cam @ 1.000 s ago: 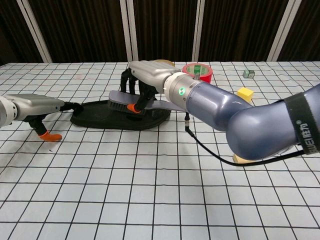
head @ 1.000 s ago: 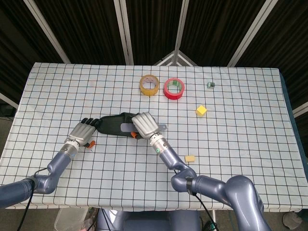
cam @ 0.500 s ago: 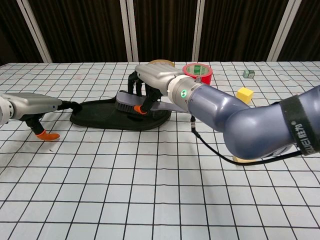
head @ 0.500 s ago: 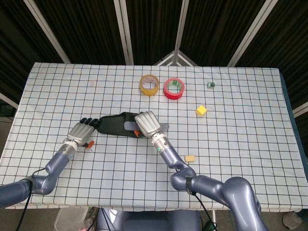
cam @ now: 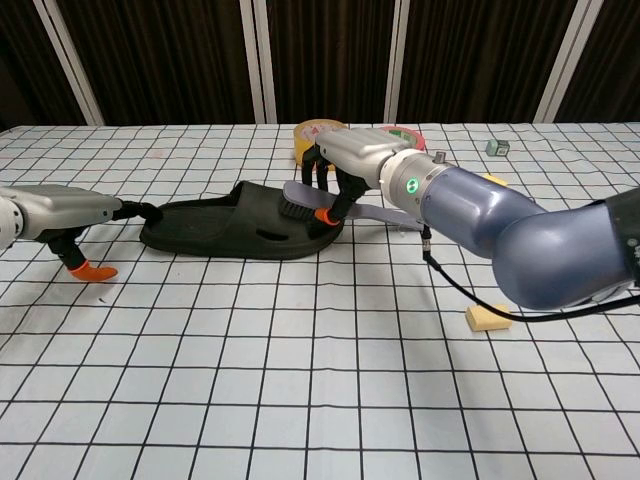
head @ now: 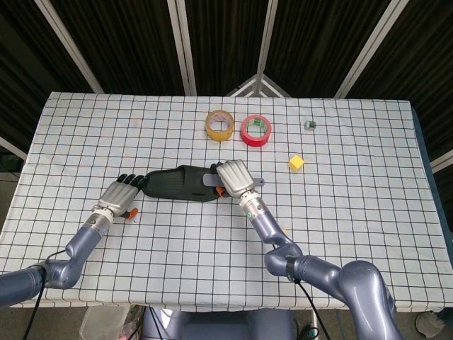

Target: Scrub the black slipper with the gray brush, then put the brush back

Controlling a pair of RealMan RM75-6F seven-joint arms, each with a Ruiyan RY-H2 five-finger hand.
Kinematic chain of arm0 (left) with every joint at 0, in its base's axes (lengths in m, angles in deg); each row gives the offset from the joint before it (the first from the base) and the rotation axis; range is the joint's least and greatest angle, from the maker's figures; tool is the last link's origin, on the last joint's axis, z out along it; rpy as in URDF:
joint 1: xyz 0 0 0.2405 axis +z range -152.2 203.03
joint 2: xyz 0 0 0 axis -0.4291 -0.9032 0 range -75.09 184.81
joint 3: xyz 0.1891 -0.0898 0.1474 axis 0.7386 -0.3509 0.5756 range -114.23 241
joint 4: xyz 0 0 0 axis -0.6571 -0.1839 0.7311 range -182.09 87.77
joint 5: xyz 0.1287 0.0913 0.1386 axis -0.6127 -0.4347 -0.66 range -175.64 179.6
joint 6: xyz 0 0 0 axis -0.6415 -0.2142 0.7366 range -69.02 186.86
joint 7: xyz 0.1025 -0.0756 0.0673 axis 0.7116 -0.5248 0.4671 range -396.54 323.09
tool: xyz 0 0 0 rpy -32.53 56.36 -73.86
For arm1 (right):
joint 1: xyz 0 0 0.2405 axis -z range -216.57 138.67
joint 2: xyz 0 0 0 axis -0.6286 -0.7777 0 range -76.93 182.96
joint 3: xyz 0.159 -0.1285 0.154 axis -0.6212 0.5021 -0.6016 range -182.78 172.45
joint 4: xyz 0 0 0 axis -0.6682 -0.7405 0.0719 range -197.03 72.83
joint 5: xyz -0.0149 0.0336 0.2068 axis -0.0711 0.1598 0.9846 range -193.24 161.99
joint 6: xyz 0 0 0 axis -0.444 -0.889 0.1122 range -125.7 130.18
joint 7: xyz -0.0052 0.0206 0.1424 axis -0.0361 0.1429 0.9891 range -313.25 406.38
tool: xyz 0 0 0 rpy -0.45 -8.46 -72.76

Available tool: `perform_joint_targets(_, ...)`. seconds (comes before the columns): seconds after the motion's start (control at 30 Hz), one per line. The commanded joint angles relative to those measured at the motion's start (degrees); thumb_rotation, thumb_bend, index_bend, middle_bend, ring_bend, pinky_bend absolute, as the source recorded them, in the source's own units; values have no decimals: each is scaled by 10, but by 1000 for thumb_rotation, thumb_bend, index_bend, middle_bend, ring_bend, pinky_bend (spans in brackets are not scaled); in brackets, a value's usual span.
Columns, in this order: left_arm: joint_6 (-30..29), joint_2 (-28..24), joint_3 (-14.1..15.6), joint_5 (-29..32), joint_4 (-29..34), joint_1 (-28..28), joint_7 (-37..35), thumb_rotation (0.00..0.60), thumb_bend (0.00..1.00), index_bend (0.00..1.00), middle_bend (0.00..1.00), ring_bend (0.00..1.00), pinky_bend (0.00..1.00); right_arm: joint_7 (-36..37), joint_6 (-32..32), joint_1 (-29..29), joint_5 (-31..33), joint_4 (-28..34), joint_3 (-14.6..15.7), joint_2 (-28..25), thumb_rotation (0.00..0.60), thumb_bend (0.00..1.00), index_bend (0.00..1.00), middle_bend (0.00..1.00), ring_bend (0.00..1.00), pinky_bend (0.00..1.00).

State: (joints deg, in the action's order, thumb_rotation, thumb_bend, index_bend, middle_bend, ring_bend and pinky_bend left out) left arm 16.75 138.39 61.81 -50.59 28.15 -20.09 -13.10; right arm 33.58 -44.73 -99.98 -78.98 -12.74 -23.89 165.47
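Chest view shows the slipper (cam: 235, 222) lying flat on the checked table (cam: 300, 380), toe end toward the right, heel end toward the left. The right hand (cam: 345, 170) sits over the toe end with its fingers curled around the brush (cam: 305, 205), gripping it; the bristles rest on the slipper's upper near the toe, and the gray handle sticks out past the hand to the right. The left hand (cam: 70, 215) lies low at the heel end, fingers stretched flat toward the slipper with dark fingertips touching its heel, while an orange-tipped thumb points down to the cloth; it holds nothing, only presses against the heel. From the head view, the slipper (head: 180, 184) lies near the middle of the table (head: 354, 212), slightly left, between the left hand (head: 120, 195) and the right hand (head: 235, 177), and the brush (head: 212, 181) peeks out on either side of the right hand. Behind the slipper stand two tape rolls side by side, yellow roll (head: 220, 125) and red roll (head: 255, 130). A yellow cube (head: 296, 163) sits to the right of the right hand, a tan block (cam: 489, 317) lies nearer the robot beside the right forearm, and a small gray piece (head: 310, 125) rests farther back on the right.
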Motion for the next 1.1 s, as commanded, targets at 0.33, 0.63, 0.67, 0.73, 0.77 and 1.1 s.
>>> perform_joint_targets(0.33, -50, -16, -5, -63, 40, 19, -33, 549, 356, 0, 0, 0, 16, -78, -45, 23, 0, 100, -1, -65, 600, 506, 741, 610, 527, 545)
perform_joint_targets(0.63, -139, -50, -2, -179, 90, 55, -100, 539, 242, 0, 0, 0, 15, -136, -77, 66, 19, 186, 19, -130, 600, 506, 740, 610, 527, 545)
perform_joint_targets(0.67, -154, -57, 0, -192, 99, 62, -106, 539, 240, 0, 0, 0, 15, -141, -81, 73, 21, 195, 23, -138, 600, 506, 741, 610, 527, 545)
perform_joint_targets(0.73, -191, -77, 8, -222, 123, 81, -115, 539, 228, 0, 0, 0, 15, -152, -88, 90, 26, 214, 35, -157, 600, 506, 741, 610, 527, 545)
perform_joint_targets(0.77, -205, -85, 12, -231, 132, 89, -116, 538, 222, 0, 0, 0, 15, -156, -91, 96, 28, 222, 39, -164, 600, 506, 741, 610, 527, 545)
perform_joint_targets(1.1, -327, -147, 60, -295, 190, 179, -89, 538, 177, 0, 0, 0, 14, -160, -74, 158, 74, 232, 87, -219, 600, 506, 740, 610, 527, 545)
